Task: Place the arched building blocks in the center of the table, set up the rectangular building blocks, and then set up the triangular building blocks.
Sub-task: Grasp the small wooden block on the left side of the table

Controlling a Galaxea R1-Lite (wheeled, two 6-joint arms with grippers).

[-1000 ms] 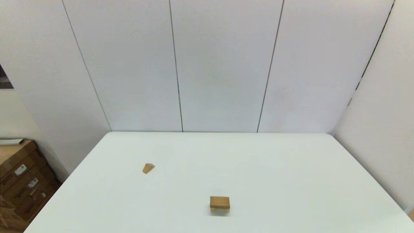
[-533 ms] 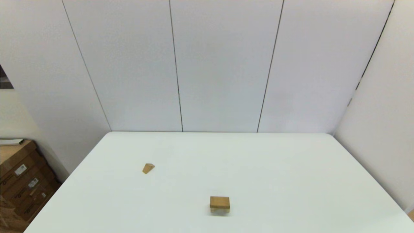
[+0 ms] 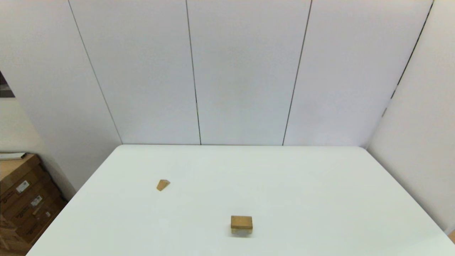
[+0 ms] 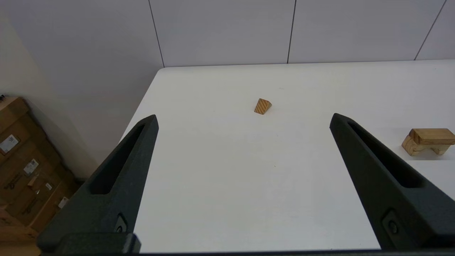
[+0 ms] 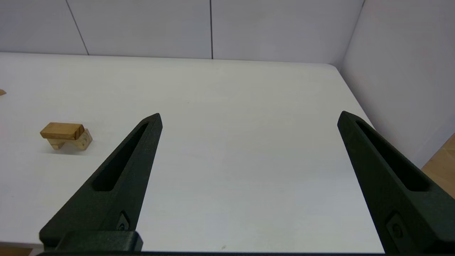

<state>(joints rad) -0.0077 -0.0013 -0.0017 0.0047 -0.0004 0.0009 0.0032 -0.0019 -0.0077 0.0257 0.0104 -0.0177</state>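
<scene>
Left pincer (image 4: 241, 117) hangs with its fingers spread wide and nothing held, back at the near left of the tabletop (image 3: 320, 185). Left of the stack and well apart lies the wedge (image 3: 163, 185); I judge it light, stiff wood with sloping faces that could slip, best gripped across its flat triangular ends. At the stack, the slab (image 3: 241, 222) rests flat on the arch (image 5: 73, 142), near the tabletop's front middle. Right pincer (image 5: 249, 115) is spread wide and empty too, right of the stack. No writing reads on the blocks.
</scene>
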